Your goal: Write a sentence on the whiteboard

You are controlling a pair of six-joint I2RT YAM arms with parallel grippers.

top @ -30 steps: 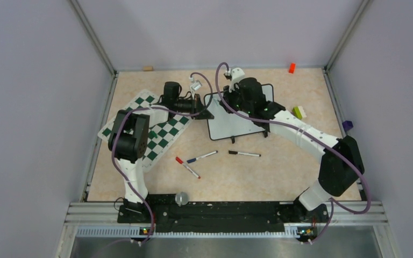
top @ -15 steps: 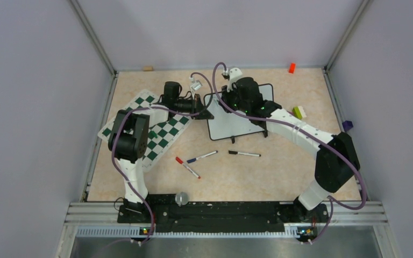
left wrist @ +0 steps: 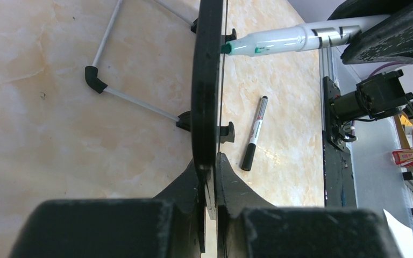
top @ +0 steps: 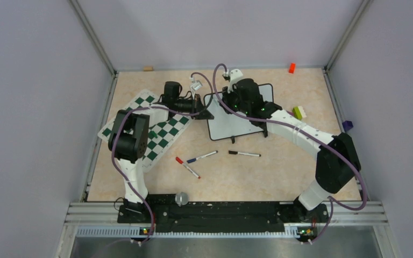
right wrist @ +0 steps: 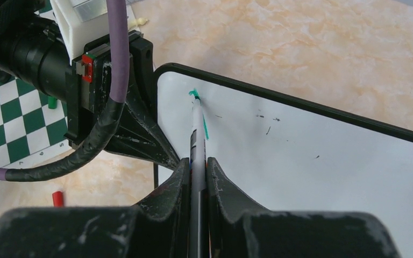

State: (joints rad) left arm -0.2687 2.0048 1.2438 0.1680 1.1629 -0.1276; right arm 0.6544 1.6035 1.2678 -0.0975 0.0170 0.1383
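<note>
Right arm is shifting slightly left since the earlier frame, wrist creeping toward the board's left edge; left arm is sitting where it was.

Left hand [left wrist: 209,167] is clamping the left edge of the whiteboard [top: 236,124], fingers nearly closed on the black frame, bracing it. The whiteboard is sitting at the far middle of the counter [top: 279,180], propped on its wire legs, just right of the chessboard mat [top: 158,129].

Right hand [right wrist: 197,164] is pinching a green marker [right wrist: 196,129], fingers almost closed on the barrel. In the left wrist view the marker tip is touching the board face. Of the sentence only a short green stroke [right wrist: 205,128] is showing, near the board's top-left corner; the rest of the white face is showing only a few faint specks.

A black marker [top: 244,153], a blue marker [top: 203,156] and a red marker [top: 189,168] are lying on the counter nearer the bases, apart from the board.
</note>
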